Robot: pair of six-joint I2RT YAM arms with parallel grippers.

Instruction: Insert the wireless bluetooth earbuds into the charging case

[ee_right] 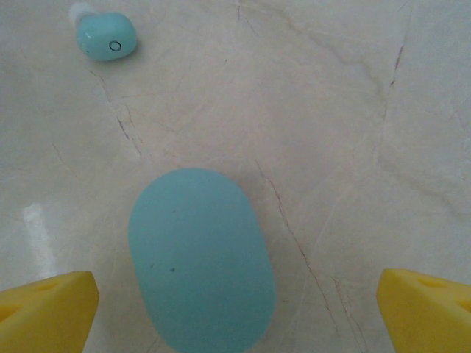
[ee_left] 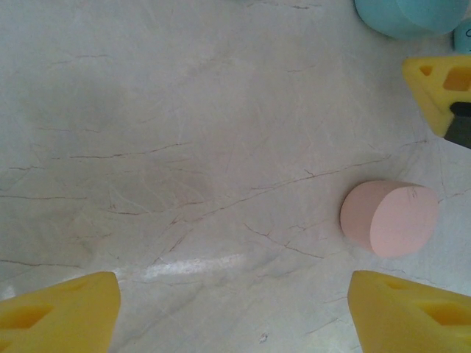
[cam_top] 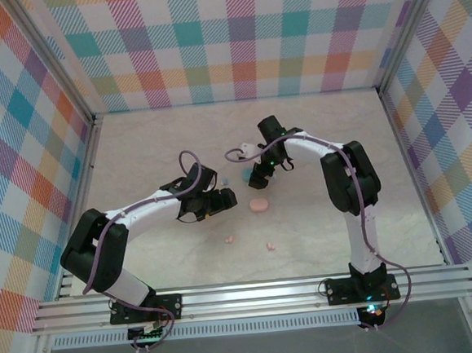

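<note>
Blue earbud [ee_right: 107, 35] lies mid-table [cam_top: 136, 152], beyond the right gripper [ee_right: 237, 305] and outside its gap. Jaws wide apart, empty, flanking the blue case [ee_right: 202, 257] without contact. Left gripper [ee_left: 235, 309] parted, empty, with the pink case [ee_left: 390, 218] ahead. 2 pink earbuds [cam_top: 230, 239] lie toward the table's near edge.

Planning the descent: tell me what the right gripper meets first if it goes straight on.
Probably the blue case, lying left of centre ahead of the open right gripper; depth is unclear.
</note>
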